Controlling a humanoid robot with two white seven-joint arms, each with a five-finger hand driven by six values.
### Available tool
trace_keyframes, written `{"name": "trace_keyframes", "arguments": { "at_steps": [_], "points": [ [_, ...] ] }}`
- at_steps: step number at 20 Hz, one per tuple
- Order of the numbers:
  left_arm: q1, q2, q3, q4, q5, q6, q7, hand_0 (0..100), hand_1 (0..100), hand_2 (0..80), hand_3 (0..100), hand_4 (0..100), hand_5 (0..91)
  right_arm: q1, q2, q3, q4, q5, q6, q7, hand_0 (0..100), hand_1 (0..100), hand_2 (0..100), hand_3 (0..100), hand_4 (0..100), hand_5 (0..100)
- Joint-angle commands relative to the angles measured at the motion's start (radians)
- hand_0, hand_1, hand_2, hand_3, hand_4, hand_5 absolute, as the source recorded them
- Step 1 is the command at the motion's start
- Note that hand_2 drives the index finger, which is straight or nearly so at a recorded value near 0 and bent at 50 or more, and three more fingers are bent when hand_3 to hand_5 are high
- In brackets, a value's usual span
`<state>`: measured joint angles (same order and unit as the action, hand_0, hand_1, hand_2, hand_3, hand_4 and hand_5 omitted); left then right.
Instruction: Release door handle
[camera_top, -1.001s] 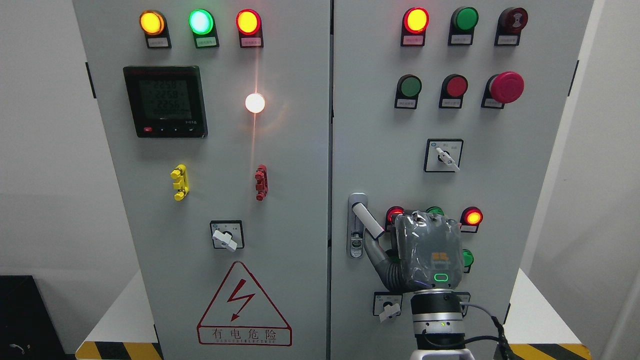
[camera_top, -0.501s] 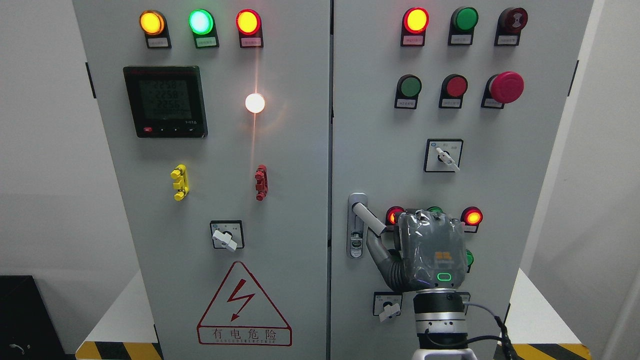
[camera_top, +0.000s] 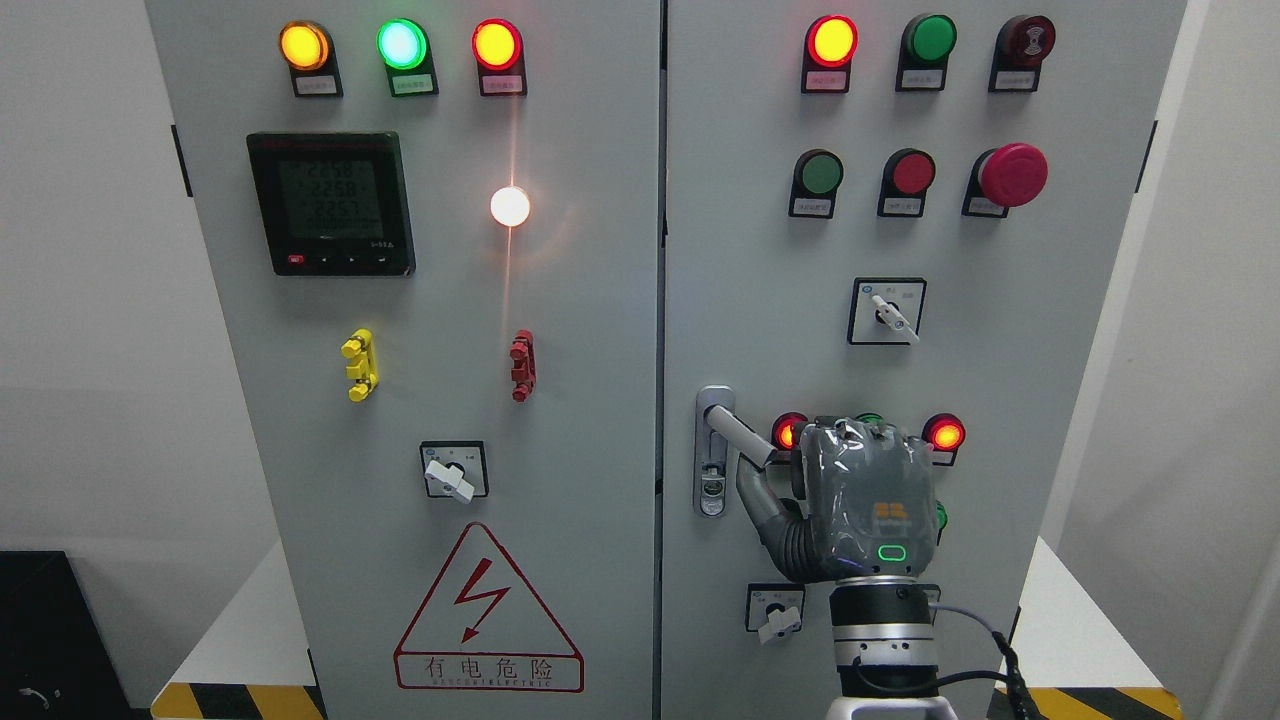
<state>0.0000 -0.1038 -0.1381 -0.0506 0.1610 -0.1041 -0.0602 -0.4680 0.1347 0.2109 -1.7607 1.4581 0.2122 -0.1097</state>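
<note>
A: Starting at the left, we see the left cabinet door (camera_top: 420, 400) with three lit lamps along its top: amber (camera_top: 303, 45), green (camera_top: 402, 44) and red (camera_top: 496, 44). Under them sits a black digital meter (camera_top: 330, 203), and a white lamp (camera_top: 510, 206) glows to its right.

B: Lower on that door we find a yellow clip (camera_top: 359, 365), a red clip (camera_top: 522, 365), a rotary switch (camera_top: 453, 471) and a red-bordered warning triangle (camera_top: 488, 610).

A: Past the centre seam, on the right cabinet door (camera_top: 780, 250), the door handle (camera_top: 735, 433) is near the door's left edge. Its lever angles down and to the right from the lock plate (camera_top: 712, 452).

B: Our right hand (camera_top: 855, 500) comes up from the bottom edge, back towards us. Its thumb (camera_top: 758, 500) reaches up just under the lever's free end, and the other fingers curl forward beside that tip. We cannot tell whether they are clamped on the lever or only close to it.

A: Behind the hand, two red lamps (camera_top: 945, 433) glow. Higher on that door we see a red mushroom button (camera_top: 1012, 174) near the right edge.
</note>
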Motion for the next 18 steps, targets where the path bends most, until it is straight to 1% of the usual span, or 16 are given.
{"name": "trace_keyframes", "arguments": {
  "at_steps": [1,18],
  "points": [
    [0.009,0.000,0.000,0.000,0.000,0.000,0.000,12,56,0.0,0,0,0.0,-0.001,0.000,-0.004,-0.002,0.001,0.000,0.004,51,44,96,100,100,100],
    [0.009,0.000,0.000,0.000,0.000,0.000,0.000,12,56,0.0,0,0,0.0,-0.001,0.000,-0.004,-0.011,-0.002,0.000,0.002,51,43,96,100,100,100]
  ]
}}
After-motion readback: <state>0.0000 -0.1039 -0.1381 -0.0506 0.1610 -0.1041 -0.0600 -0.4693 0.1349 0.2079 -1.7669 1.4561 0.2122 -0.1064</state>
